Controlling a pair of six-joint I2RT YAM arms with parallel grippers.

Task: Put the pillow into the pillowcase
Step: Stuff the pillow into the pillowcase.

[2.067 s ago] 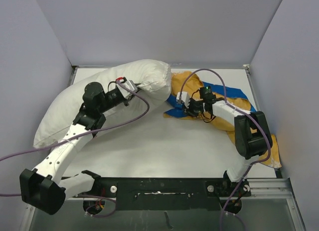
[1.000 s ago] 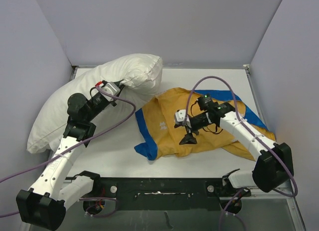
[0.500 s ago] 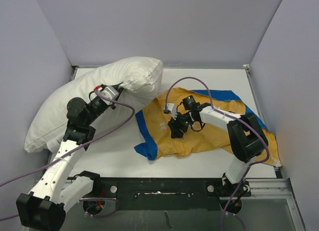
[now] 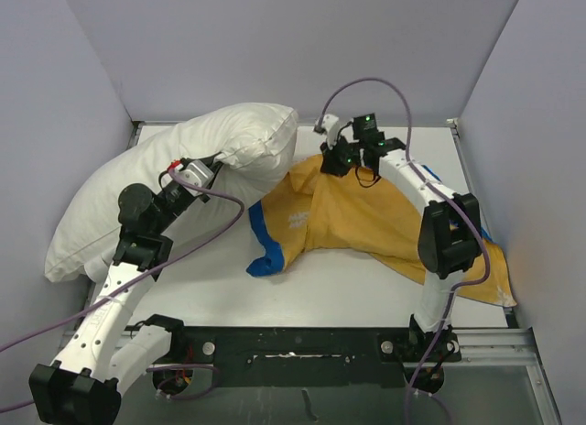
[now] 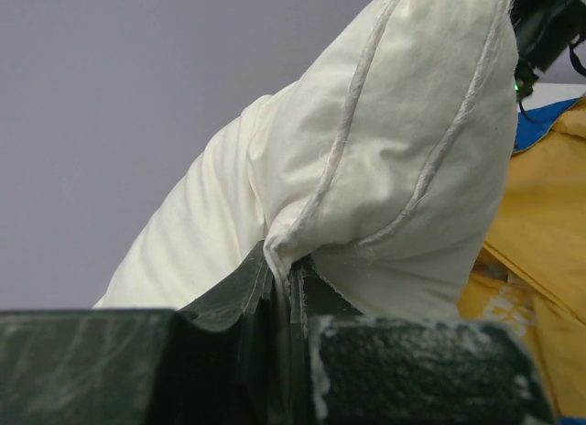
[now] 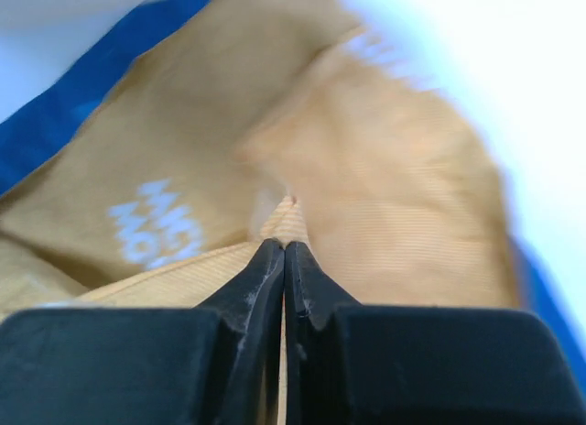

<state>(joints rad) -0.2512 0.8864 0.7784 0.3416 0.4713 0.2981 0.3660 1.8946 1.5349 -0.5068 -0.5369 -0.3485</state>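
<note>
Mustard-yellow cloth caught as one thin ridge looked the likeliest point of failure. The pillowcase (image 4: 366, 228) lay draped over the right half of the tabletop (image 4: 302, 292), yellow side up, with a blue edge curling at its near-left end. Its far corner was lifted by the right jaws. With so little fabric in that pinch, it seemed the fold could slip free under the weight of the hanging cloth. It could not be told whether one layer or both were caught. If both were, the mouth would probably stay shut and the pillow would have no way in. The pillow (image 4: 174, 182) ran along the left side of the tabletop and slumped against the left wall. Its far-right end was raised and sat just beside the lifted corner of the pillowcase. It was held only by an edge seam, so its plump bulk seemed likely to sag, pull out of the grip, or push the case aside instead of entering it. In the left wrist view the left jaws were closed tight on the pillow's stitched edge, with a small pucker of white fabric squeezed between them. In the right wrist view the right jaws were closed until they almost met, gripping a narrow crest of the yellow cloth at their tips.
</note>
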